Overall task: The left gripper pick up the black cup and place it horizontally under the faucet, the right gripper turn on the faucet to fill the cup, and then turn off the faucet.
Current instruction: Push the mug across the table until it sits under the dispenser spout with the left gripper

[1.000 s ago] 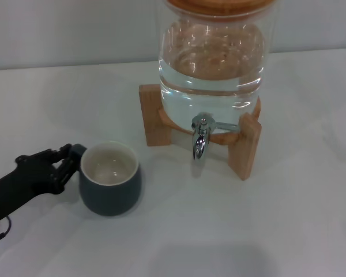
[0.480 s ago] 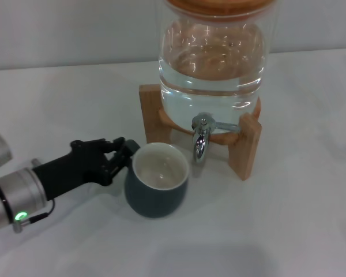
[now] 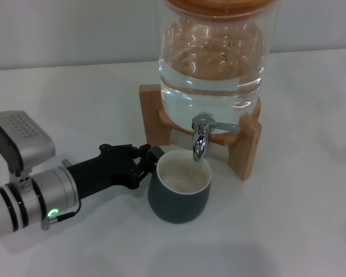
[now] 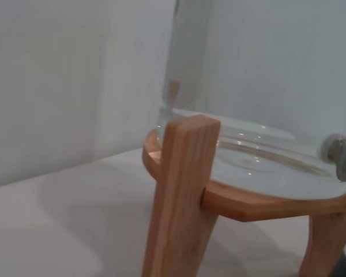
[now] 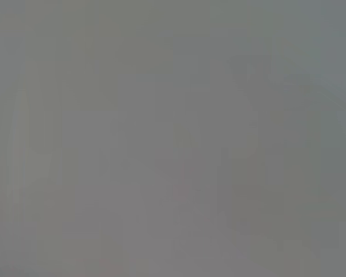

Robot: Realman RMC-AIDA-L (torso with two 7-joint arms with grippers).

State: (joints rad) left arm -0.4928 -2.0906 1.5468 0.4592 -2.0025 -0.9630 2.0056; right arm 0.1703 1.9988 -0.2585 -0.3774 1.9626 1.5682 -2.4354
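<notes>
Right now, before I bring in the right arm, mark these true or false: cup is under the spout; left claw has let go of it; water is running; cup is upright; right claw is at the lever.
1. The cup sits under the faucet spout. True.
2. The left claw has let go. False: it grips the cup's handle.
3. Water is running. False: no stream shows.
4. The cup is upright. True.
5. The right claw is at the lever. False: it is not in view.

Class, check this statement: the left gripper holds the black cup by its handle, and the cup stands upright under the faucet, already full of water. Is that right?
Not quite. In the head view the black cup is empty, its cream inside bare. The rest holds: the left gripper grips its handle, and it stands upright under the faucet.
</notes>
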